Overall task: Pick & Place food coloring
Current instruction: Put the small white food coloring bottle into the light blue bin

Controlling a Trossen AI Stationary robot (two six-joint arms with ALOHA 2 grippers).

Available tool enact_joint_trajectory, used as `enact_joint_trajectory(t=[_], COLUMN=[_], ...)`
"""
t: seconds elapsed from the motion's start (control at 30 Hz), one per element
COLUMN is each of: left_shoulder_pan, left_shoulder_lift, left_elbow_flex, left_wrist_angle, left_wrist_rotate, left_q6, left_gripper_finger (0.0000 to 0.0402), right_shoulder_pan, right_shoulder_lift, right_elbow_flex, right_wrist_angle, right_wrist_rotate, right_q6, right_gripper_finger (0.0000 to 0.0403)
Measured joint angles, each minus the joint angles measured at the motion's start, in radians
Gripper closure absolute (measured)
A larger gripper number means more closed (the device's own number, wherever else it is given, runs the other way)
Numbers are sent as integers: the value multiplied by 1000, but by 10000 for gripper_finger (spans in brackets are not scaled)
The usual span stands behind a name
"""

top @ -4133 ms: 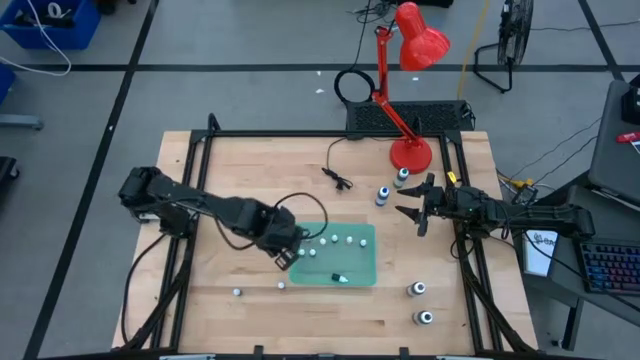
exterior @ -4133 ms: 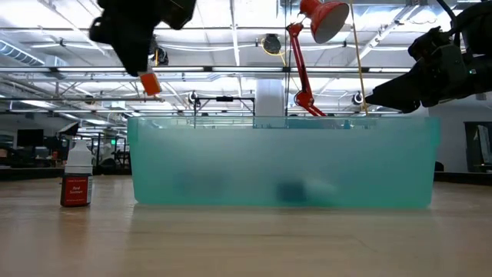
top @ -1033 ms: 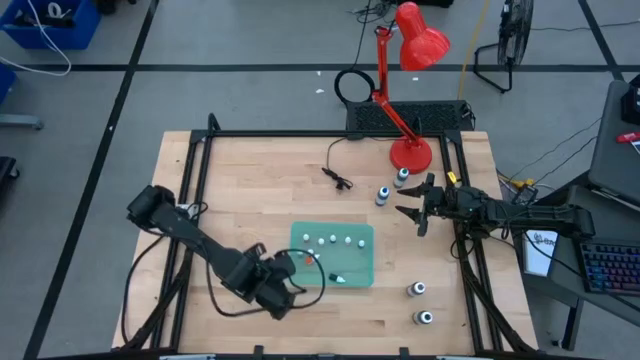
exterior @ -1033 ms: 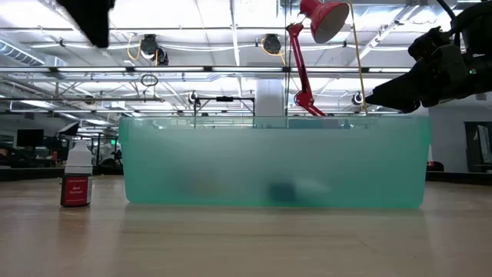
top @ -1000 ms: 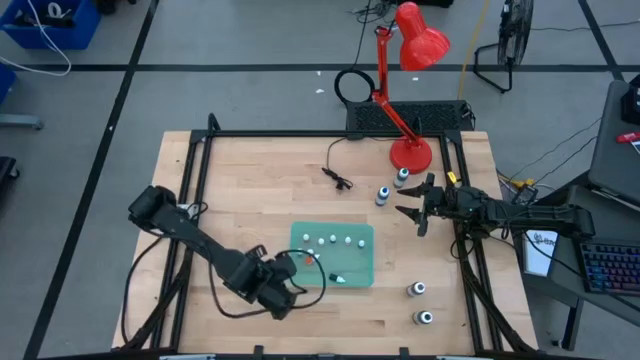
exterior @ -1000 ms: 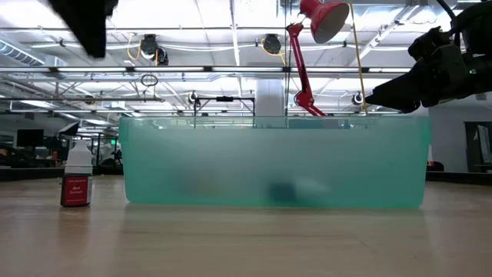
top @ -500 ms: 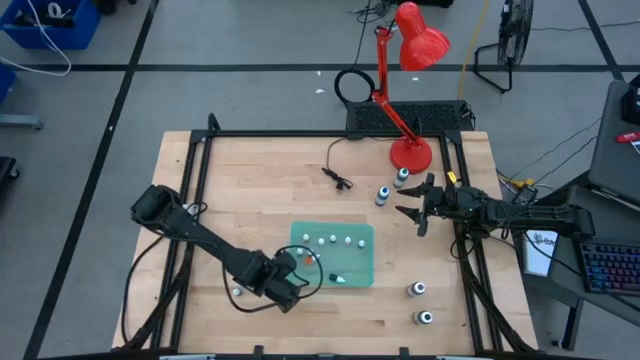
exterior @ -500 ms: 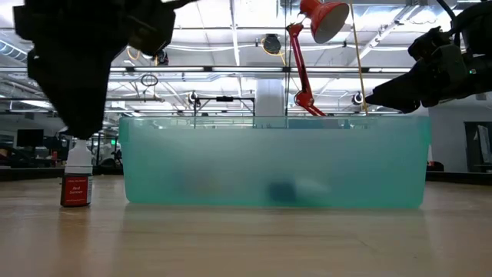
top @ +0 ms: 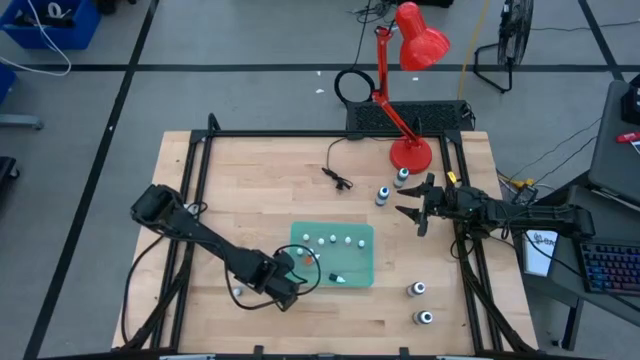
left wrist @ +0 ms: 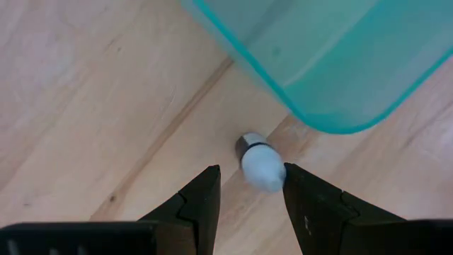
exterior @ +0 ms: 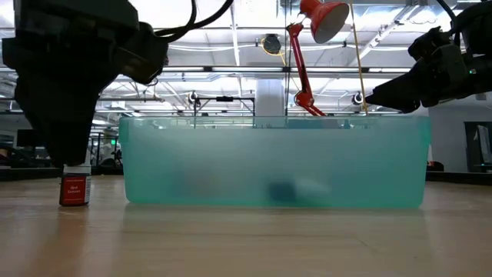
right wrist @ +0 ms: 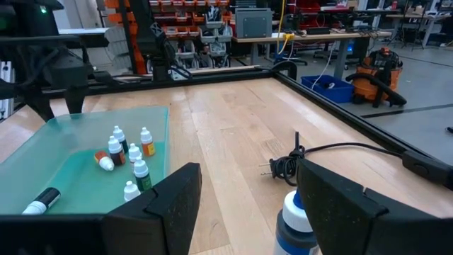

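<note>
Hovering narrowly open, the left gripper [left wrist: 249,185] brackets a small white-capped bottle [left wrist: 259,160] beside the green tray [left wrist: 333,64]

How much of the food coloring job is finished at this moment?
Done: several small bottles sit in the green tray. In hand: the left gripper, open, straddles a white-capped bottle on the table beside the tray's corner. Left: another small bottle farther out and four larger bottles on the waiting right gripper's side.
</note>
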State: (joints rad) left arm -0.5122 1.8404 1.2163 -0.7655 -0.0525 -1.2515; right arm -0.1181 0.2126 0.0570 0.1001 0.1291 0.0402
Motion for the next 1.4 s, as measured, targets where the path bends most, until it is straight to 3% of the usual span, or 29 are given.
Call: enact_joint_trajectory(t=[0.53,0.63,0.83,1.03,1.23,1.4], left_shoulder_pan=[8,8,8,3,-8,21], left_shoulder_lift=[0,0,0,-2,-2,-3], left_elbow_flex=[0,0,3,16,170,370], left_wrist_angle=[22,20,13,0,-162,-351], left_wrist_rotate=[29,27,17,37,90,34], left_q6=[45,55,73,92,172,286], left_gripper_finger=[248,269,356,356,356,356], right_shoulder_pan=[0,0,0,0,0,0], right_shoulder_lift=[0,0,0,0,0,0], right_elbow_flex=[0,0,0,0,0,0], right_wrist_angle=[0,0,0,0,0,0], right_wrist_rotate=[0,0,0,0,0,0], right_q6=[0,0,0,0,0,0], right_gripper_finger=[181,181,181,181,181,181])
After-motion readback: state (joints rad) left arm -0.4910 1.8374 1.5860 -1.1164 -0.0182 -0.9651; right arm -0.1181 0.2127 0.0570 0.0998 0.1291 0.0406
